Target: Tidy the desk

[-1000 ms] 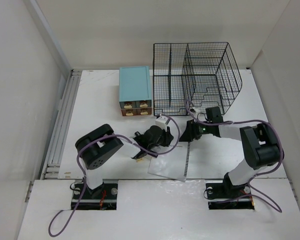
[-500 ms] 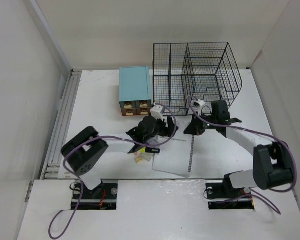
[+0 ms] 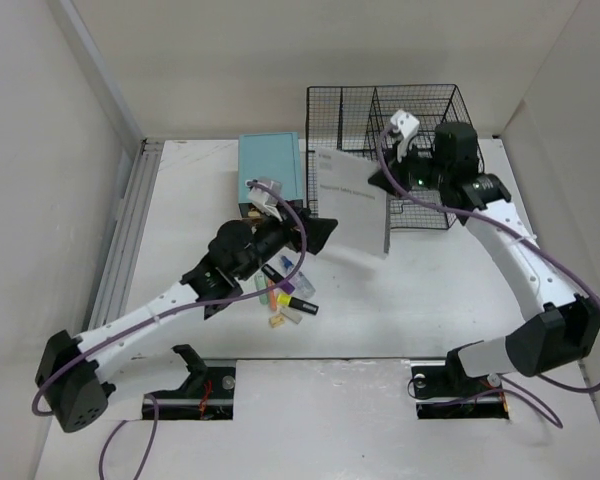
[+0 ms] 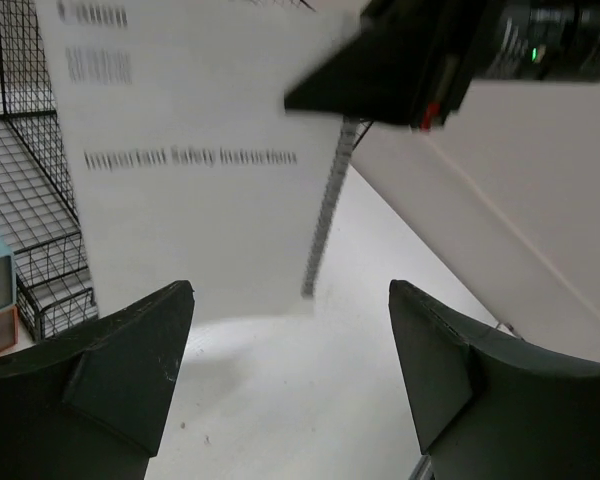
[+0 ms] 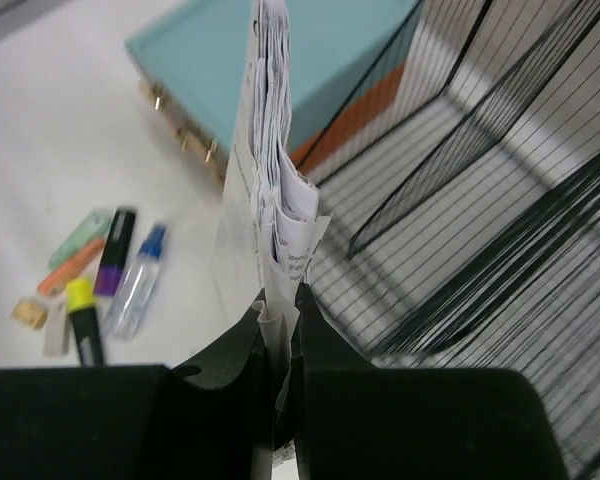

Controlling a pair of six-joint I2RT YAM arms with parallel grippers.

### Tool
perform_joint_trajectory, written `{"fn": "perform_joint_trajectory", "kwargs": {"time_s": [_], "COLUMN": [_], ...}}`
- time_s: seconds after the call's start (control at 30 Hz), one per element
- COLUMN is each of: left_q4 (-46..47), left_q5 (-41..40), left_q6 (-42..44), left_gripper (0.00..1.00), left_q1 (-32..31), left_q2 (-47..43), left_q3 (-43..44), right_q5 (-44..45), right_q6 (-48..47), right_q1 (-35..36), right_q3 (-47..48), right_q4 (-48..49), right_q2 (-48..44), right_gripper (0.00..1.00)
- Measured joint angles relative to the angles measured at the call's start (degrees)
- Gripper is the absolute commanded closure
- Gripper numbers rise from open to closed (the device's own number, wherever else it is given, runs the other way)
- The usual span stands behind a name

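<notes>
White and flat, the desk (image 3: 180, 200) fills the floor of the enclosure. A ribbed metal rail (image 3: 120, 250) runs along its left edge, and plain walls stand close on the left, far and right sides. Bare surface lies left of the teal drawer box (image 3: 265, 165) and in a wide band near the right edge.

The drawer box stands at the far centre. Just beside it on the right is the black wire rack (image 3: 350, 110), a thin-gridded mesh with upright dividers.

The right gripper (image 3: 380, 180) is clamped on a booklet (image 3: 348, 195) and holds it in the air in front of the rack's left section, just to the right of the drawer box in the top view. In the right wrist view the black fingers (image 5: 315, 350) pinch the booklet edge-on, and its thin white pages fan loosely above them. One edge carries a dark dashed binding strip. The printed face reads "Important Safety Instructions".

The left gripper (image 3: 320, 232) points toward the booklet with its fingers spread wide and nothing between them. The fingers are matte black wedges.

A loose cluster of markers (image 3: 285, 290) lies on the desk beside the left arm's wrist. They are cylindrical, touch one another, and have yellow, green, orange, purple and blue parts.
</notes>
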Motion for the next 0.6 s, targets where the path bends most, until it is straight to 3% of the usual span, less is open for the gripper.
{"fn": "perform_joint_trajectory", "kwargs": {"time_s": [0.23, 0.43, 0.6], "left_q4": [-8.59, -13.51, -17.33], "left_q5": [-0.37, -1.95, -3.30], "left_q6": [0.09, -0.46, -1.40], "left_gripper": [0.23, 0.23, 0.23], "left_q1": [0.02, 0.02, 0.02], "left_q2": [-10.16, -17.18, -21.27], "left_q3": [-0.09, -2.03, -3.89], "right_q5": [10.64, 40.94, 64.41], "right_q6": [2.84, 6.99, 7.58], "right_q1": [3.85, 13.55, 19.12], "right_q3": [16.02, 16.41, 19.08], "right_q4": [0.55, 8.24, 15.06], "right_q2": [5.27, 7.80, 15.21], "right_gripper": [1.00, 1.00, 1.00]}}
